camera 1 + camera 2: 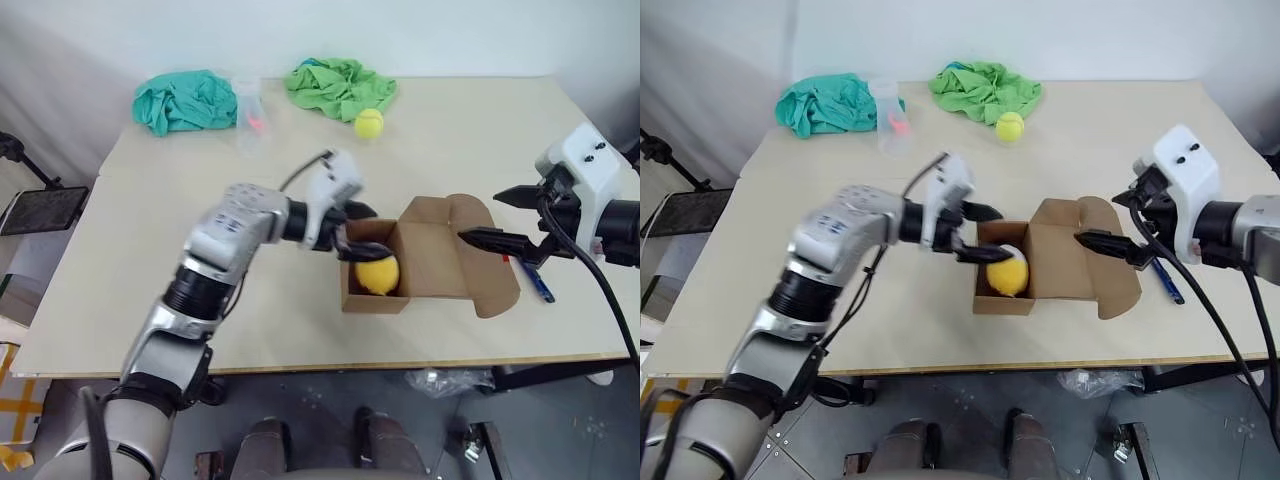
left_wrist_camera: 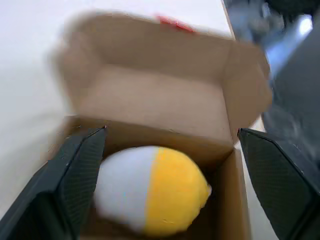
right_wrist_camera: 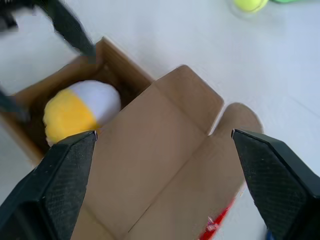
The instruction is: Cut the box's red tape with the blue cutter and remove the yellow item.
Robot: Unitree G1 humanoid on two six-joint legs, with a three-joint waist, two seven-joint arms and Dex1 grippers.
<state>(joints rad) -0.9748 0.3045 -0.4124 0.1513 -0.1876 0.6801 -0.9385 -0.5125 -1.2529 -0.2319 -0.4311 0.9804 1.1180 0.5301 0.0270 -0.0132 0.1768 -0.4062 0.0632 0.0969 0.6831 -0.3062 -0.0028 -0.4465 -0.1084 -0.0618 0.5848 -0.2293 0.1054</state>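
The brown box [image 1: 432, 262] lies open on the table, its flaps spread toward the right. Inside its left end sits the yellow item [image 1: 378, 273], yellow with a white part [image 2: 150, 192]. My left gripper [image 1: 365, 232] hovers open just over the box's left rim above the item, its jaws wide apart and holding nothing. My right gripper [image 1: 480, 217] is open above the right flap, also empty. A scrap of red tape [image 3: 216, 223] clings to the outer flap's edge. The blue cutter [image 1: 537, 282] lies on the table just right of the box.
At the back of the table [image 1: 150, 300] lie a teal cloth [image 1: 185, 100], a green cloth [image 1: 338, 85], a clear plastic bottle [image 1: 250, 115] and a yellow-green tennis ball [image 1: 369, 123]. The table's front edge runs just below the box.
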